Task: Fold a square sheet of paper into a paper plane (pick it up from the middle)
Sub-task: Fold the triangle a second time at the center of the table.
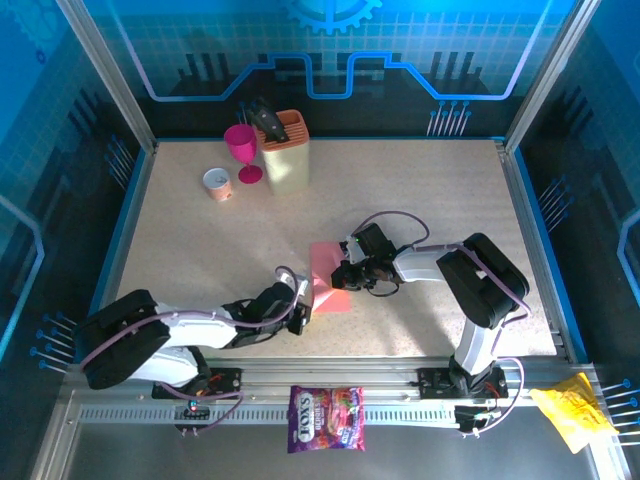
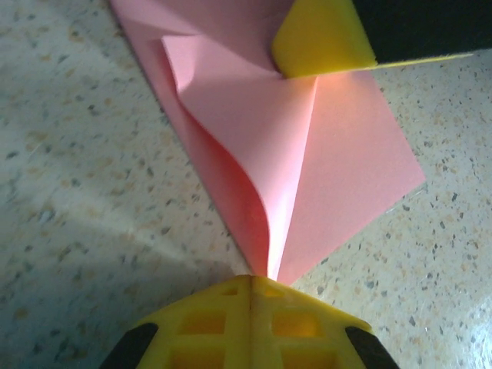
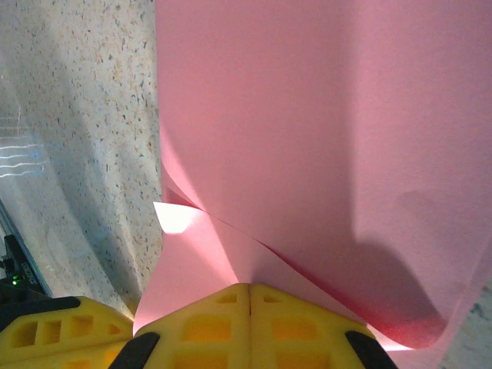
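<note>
The square sheet of paper (image 1: 328,280) is found on the tabletop (image 1: 430,200), well apart from the beige knife block (image 1: 287,155), on the side of the block toward the arm bases and a little to its right in the top view. The sheet is not lying flat. In the left wrist view one layer is seen lifted off the rest in a soft curve, and a sharp crease runs from the raised part down to a pinched corner.

That corner, the point of the sheet farthest from the knife block, is clamped by the left gripper (image 2: 251,280), whose jaws are pressed together on the paper. A second pinch is made by the right gripper (image 3: 250,288), set farther to the right of the block than the left one. Its jaws are likewise closed tight on a folded bit of the sheet, with the pink surface rising away in front of them.

The step in hand is judged to be an early fold. No dart shape or centre ridge can be made out, so most of the folding is taken to be undone.

For the next move, the lifted layer would need to be laid over with its edges matched and the crease pressed flat. The thin paper could slip or buckle if one pinch is let go too soon.
</note>
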Controlling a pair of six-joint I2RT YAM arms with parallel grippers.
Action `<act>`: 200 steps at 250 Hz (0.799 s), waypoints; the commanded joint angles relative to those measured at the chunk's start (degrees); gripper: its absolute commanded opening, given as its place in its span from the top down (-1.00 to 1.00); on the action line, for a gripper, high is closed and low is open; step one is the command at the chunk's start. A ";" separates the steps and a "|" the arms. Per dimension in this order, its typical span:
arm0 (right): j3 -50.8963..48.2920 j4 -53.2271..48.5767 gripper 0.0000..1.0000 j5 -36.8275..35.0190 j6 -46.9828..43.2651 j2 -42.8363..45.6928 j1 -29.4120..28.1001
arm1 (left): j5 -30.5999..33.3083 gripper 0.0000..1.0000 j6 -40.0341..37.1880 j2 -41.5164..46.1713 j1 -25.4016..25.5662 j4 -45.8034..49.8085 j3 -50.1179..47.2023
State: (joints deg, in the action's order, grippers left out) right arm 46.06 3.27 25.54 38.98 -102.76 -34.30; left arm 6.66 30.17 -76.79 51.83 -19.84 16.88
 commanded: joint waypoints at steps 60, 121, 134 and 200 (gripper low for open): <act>-2.01 -4.84 1.00 -4.53 -0.56 -2.79 1.28 | 1.25 1.00 -1.75 9.27 0.24 11.01 4.36; -2.12 -4.67 1.00 -4.47 -0.57 -3.05 1.35 | -3.40 1.00 -4.33 2.13 0.33 7.50 9.28; -2.04 -4.70 1.00 -4.52 -0.56 -3.03 1.33 | -3.98 1.00 -4.59 0.46 0.29 6.95 10.08; -1.51 -5.11 1.00 -4.54 -0.64 -3.07 1.42 | -4.47 1.00 -5.48 -5.39 0.33 3.92 11.99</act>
State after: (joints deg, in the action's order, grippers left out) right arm 46.06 3.38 25.96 38.98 -102.94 -34.04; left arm 3.29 26.59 -80.14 51.83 -13.47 26.89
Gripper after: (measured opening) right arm 0.048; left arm 0.064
